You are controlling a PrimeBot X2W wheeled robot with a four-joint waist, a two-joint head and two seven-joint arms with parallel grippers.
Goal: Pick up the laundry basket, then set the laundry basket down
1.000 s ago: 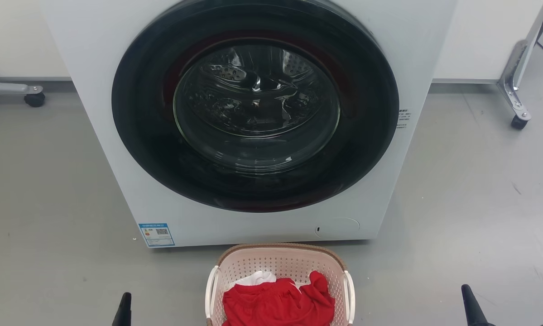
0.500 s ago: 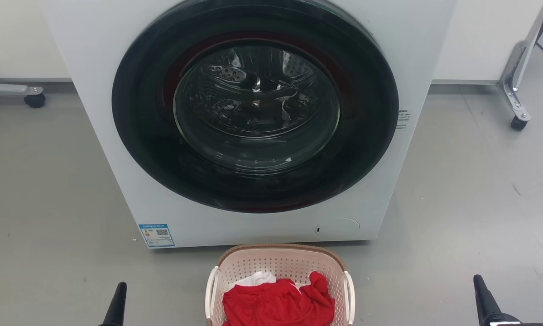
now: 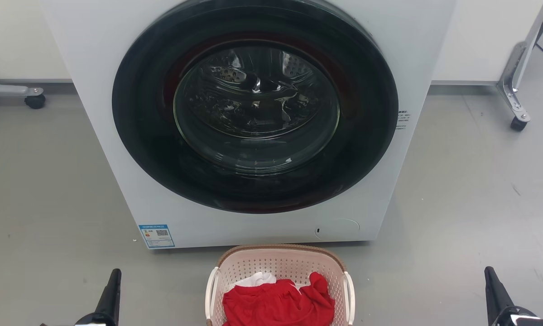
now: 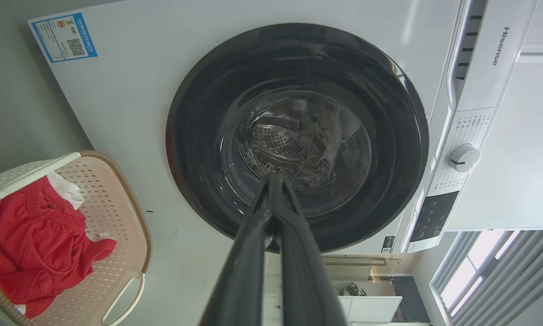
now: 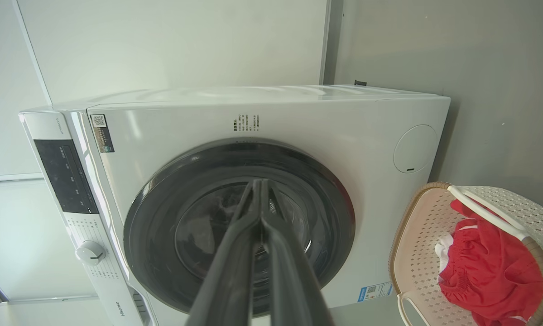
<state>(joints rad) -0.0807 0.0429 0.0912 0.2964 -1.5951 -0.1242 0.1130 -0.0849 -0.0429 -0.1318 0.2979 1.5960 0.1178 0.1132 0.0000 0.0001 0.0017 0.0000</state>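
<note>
On floor [image 3: 49, 203] just in front of washer [image 3: 94, 113], basket [image 3: 280, 265] sat with red clothes [image 3: 276, 305] inside. Left tool [image 3: 115, 274] and right tool [image 3: 489, 272] flanked it, well apart, both pinched closed, empty.

A white washer [image 3: 253, 226] stands on a grey floor [image 3: 49, 181] against a pale wall [image 3: 479, 36], with castered metal legs [image 3: 518, 90] either side. Daylight comes through a slatted window [image 4: 475, 265].
</note>
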